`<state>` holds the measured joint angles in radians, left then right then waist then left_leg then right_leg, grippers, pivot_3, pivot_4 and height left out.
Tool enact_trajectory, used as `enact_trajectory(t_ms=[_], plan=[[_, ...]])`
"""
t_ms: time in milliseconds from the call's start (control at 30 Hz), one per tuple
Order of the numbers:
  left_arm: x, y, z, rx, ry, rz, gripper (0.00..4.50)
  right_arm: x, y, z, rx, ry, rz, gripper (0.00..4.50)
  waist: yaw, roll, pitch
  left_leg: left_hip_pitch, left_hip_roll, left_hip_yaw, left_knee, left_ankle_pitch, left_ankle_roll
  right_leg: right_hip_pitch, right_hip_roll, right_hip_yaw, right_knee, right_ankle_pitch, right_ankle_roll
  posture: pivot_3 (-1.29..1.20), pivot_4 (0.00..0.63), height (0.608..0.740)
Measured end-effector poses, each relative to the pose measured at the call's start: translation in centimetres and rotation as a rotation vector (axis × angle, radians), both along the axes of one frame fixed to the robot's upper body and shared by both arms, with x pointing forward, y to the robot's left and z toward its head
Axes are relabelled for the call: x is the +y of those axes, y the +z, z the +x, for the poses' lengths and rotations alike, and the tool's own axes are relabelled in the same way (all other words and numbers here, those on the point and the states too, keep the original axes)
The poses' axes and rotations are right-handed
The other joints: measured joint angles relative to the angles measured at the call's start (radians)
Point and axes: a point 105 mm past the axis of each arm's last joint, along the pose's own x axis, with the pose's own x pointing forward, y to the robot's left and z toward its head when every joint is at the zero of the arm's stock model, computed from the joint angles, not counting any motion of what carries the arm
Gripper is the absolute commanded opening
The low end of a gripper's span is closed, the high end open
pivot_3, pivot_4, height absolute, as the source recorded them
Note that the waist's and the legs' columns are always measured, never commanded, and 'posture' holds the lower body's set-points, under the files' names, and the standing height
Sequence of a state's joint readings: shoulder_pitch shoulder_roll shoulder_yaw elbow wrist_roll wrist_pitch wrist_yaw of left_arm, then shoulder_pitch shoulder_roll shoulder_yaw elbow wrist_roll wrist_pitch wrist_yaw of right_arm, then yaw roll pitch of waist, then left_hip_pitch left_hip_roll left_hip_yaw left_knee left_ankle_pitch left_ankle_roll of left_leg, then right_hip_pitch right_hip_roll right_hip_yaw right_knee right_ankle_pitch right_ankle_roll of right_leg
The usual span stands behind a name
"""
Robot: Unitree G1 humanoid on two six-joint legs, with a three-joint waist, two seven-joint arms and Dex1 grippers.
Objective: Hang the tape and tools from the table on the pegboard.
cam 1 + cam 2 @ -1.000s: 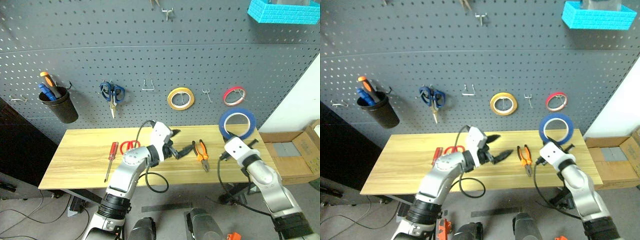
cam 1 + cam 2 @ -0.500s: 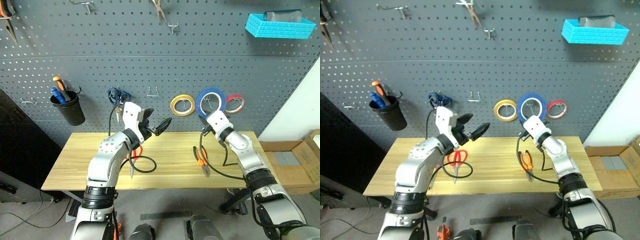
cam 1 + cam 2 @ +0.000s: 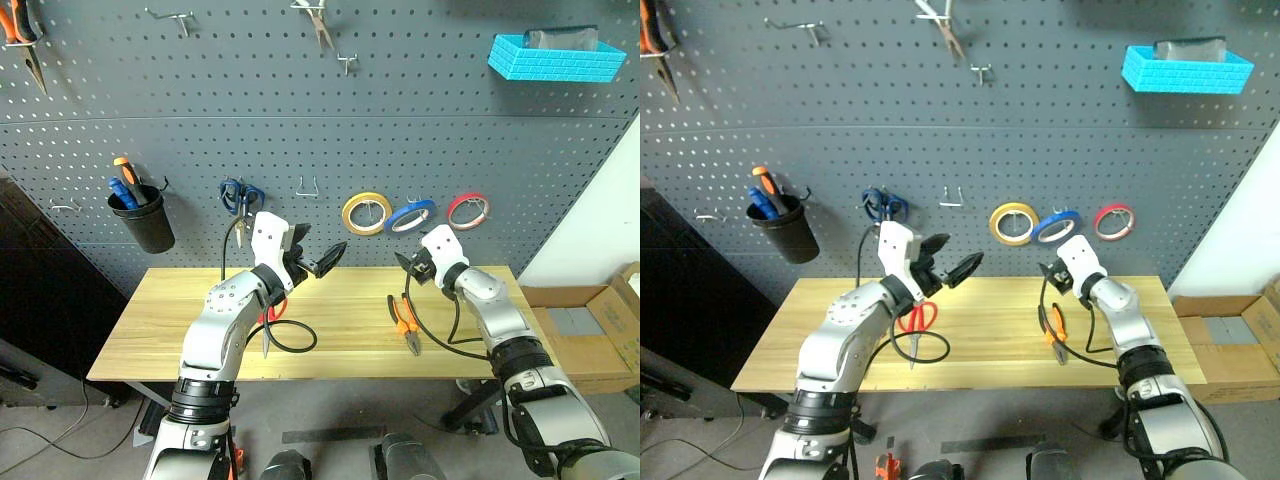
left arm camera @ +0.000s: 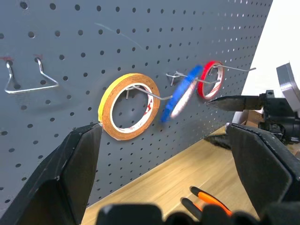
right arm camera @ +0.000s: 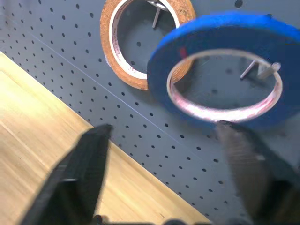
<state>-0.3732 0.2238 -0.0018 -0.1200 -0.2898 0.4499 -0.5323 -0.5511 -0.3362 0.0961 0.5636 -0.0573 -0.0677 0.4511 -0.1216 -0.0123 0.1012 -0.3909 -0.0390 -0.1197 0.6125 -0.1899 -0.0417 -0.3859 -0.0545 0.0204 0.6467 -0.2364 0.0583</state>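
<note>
Light wooden tabletop (image 3: 340, 345) runs across the near field on a dark frame, with the dark grey pegboard (image 3: 300, 140) rising behind it. Three task tools lie on the planks: one pair of orange-and-black pliers (image 3: 403, 322) toward the right, one small pair of red-handled scissors (image 3: 917, 316) left of centre, and one slim screwdriver (image 3: 263, 337), partly hidden by the left arm and its black cable. Above the tabletop the left gripper (image 3: 320, 258) hovers with its black fingers spread wide, holding nothing. The right gripper (image 3: 409, 266) sits just below the tape hooks, its fingers apart in the right wrist view and clear of the roll. Three tape rolls hang in a row on the pegboard: one yellow roll (image 3: 364, 212), one blue tape roll (image 3: 411, 216) on the hook just right of it, tilted and standing out from the panel, and one thinner red roll (image 3: 468, 210) beyond. Further left on the panel are one bare wire hook (image 3: 307, 187), one pair of blue-handled scissors (image 3: 238, 196) and one black cup (image 3: 145, 219) holding an orange-handled and a blue-handled screwdriver. Higher up hang one pair of pliers (image 3: 28, 40) at the far left, another metal tool (image 3: 318, 22) near the top centre, and one blue basket (image 3: 556, 56) at the upper right. One cardboard box (image 3: 590, 335) stands on the floor to the right.
</note>
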Motion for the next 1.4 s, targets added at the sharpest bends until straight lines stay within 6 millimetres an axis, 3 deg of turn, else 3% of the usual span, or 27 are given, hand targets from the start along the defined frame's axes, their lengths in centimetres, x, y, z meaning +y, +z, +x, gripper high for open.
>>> enact_trajectory(t_ms=[100, 200, 333, 500, 667, 800, 867, 933, 1400], plan=[[-0.8, -0.3, -0.3, 0.008, -0.029, 0.003, 4.5, -0.3, -0.9, -1.3, 0.029, -0.014, 0.004, 4.47, 0.005, 0.0, 0.0, 0.0, 0.0, 0.0, 0.0, 0.0, 0.0, 0.0, 0.0, 0.0, 0.0, 0.0, 0.0, -0.12, 0.034, 0.74], [-1.6, -2.3, -1.2, 0.064, -0.063, 0.011, 4.5, -0.3, -3.0, -3.4, 0.142, -0.044, 0.018, 4.47, 0.006, 0.001, 0.0, 0.0, 0.0, 0.002, -0.001, 0.0, 0.0, -0.001, 0.0, 0.002, 0.0, -0.001, 0.0, -0.14, 0.066, 0.74], [-0.8, -7.1, -3.4, 0.175, -0.067, 0.093, 4.5, -0.1, -5.2, -5.0, 0.353, -0.138, 0.055, 4.47, 0.0, 0.001, 0.002, 0.007, 0.002, 0.009, -0.001, 0.0, 0.0, -0.001, 0.001, 0.01, 0.004, -0.004, -0.007, -0.15, 0.111, 0.74], [0.2, -11.0, -6.1, 0.266, -0.101, 0.195, 4.5, 0.7, -6.8, -5.0, 0.603, -0.324, 0.195, 4.47, 0.002, 0.001, 0.032, 0.009, 0.006, 0.012, -0.001, -0.001, 0.0, -0.002, 0.001, 0.016, 0.006, -0.005, -0.008, -0.14, 0.171, 0.74], [0.4, -11.3, -6.4, 0.275, -0.1, 0.202, 4.5, 0.6, -6.3, -4.4, 0.693, -0.425, 0.242, 4.47, 0.02, 0.0, 0.069, 0.005, 0.012, 0.021, -0.001, 0.002, 0.004, -0.003, 0.001, 0.017, 0.002, -0.005, -0.007, -0.12, 0.223, 0.74], [0.1, -10.9, -6.4, 0.263, -0.106, 0.202, 4.5, 0.0, -7.5, -5.1, 0.754, -0.439, 0.176, 4.47, 0.027, -0.002, 0.091, 0.001, 0.015, 0.027, -0.002, 0.0, 0.007, -0.006, 0.001, 0.017, 0.001, -0.004, -0.006, -0.11, 0.241, 0.74], [0.0, -10.7, -6.5, 0.26, -0.106, 0.2, 4.5, -0.1, -8.1, -5.4, 0.783, -0.436, 0.164, 4.47, 0.03, -0.002, 0.093, -0.008, 0.015, 0.028, -0.003, -0.001, 0.009, -0.015, 0.002, 0.018, 0.002, -0.002, 0.0, -0.09, 0.245, 0.74], [-0.1, -10.3, -6.6, 0.253, -0.103, 0.198, 4.5, -0.1, -8.4, -5.3, 0.804, -0.435, 0.143, 4.47, 0.029, -0.001, 0.099, -0.01, 0.016, 0.032, -0.004, -0.002, 0.01, -0.02, 0.002, 0.021, 0.003, 0.0, -0.003, -0.08, 0.246, 0.74], [0.0, -10.1, -7.7, 0.269, -0.054, 0.185, 4.5, 0.0, -8.1, -2.0, 0.77, -0.427, 0.109, 4.47, 0.036, -0.012, 0.135, -0.01, 0.017, 0.037, -0.002, -0.004, 0.013, -0.02, 0.002, 0.023, 0.0, -0.002, 0.0, -0.03, 0.265, 0.74]])
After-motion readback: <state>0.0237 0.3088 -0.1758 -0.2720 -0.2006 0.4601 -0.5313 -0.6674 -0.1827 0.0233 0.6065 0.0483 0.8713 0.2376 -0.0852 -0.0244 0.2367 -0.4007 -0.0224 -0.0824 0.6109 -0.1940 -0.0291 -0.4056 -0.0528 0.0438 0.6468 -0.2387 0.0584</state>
